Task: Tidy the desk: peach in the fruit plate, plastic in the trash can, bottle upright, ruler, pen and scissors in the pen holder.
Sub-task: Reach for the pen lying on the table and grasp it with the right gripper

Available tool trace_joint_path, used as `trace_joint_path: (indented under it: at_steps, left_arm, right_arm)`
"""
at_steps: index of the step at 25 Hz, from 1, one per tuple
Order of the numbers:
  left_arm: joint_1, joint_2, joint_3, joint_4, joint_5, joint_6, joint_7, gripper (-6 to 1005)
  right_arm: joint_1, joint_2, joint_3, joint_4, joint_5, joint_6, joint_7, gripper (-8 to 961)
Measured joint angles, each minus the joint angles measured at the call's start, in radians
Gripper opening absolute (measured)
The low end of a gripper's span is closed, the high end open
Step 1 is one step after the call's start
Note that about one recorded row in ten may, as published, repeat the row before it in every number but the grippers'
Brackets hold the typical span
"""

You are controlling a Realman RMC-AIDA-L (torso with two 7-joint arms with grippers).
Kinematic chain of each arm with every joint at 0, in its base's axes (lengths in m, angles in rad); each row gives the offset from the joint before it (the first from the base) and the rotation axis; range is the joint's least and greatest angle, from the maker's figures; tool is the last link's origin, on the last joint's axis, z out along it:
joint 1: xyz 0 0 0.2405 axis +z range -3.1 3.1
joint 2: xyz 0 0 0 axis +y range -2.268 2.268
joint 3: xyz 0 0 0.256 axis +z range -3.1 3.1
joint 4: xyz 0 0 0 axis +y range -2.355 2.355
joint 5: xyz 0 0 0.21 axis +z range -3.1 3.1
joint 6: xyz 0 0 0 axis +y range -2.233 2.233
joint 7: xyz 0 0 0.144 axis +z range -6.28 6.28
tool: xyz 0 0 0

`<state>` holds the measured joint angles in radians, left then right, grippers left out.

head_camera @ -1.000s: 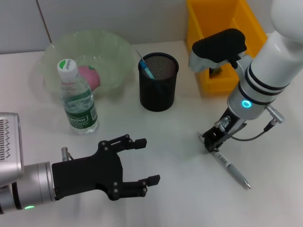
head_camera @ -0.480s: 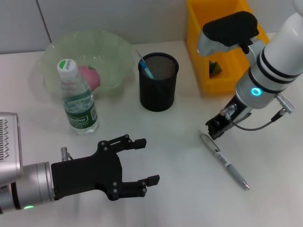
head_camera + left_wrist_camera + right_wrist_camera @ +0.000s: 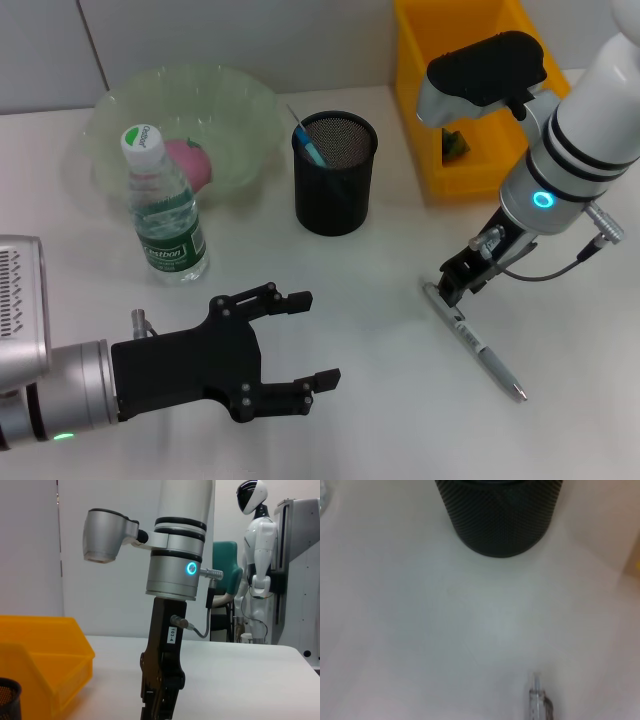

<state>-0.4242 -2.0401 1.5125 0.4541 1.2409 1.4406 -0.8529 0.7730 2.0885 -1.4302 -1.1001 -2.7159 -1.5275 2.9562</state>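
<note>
A clear pen lies flat on the white table, right of centre; its tip also shows in the right wrist view. My right gripper hangs just above the pen's far end. The black mesh pen holder stands mid-table with a blue-tipped item sticking out; I cannot tell what that item is. A pink peach sits in the green fruit plate. The bottle stands upright beside it. My left gripper is open and empty at the front left.
A yellow bin at the back right holds a small green scrap. The left wrist view shows the right arm's gripper over the table, with the bin to one side.
My right gripper rose off the pen's far end and shifted right, then dipped slightly. The pen stayed on the table. The left arm held still.
</note>
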Motion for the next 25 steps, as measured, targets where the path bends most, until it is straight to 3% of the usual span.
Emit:
trace_joint_path:
  at_steps: [2,25]
  left_arm:
    - [0.0,0.0,0.0,0.0,0.0,0.0,0.0,849]
    - [-0.001,-0.003,0.0,0.0,0.0,0.0,0.0,849]
  right_arm:
    - [0.004,0.0,0.0,0.007,0.0,0.007,0.0,309]
    - [0.048,0.002,-0.036,0.089,0.008,0.057,0.001,397]
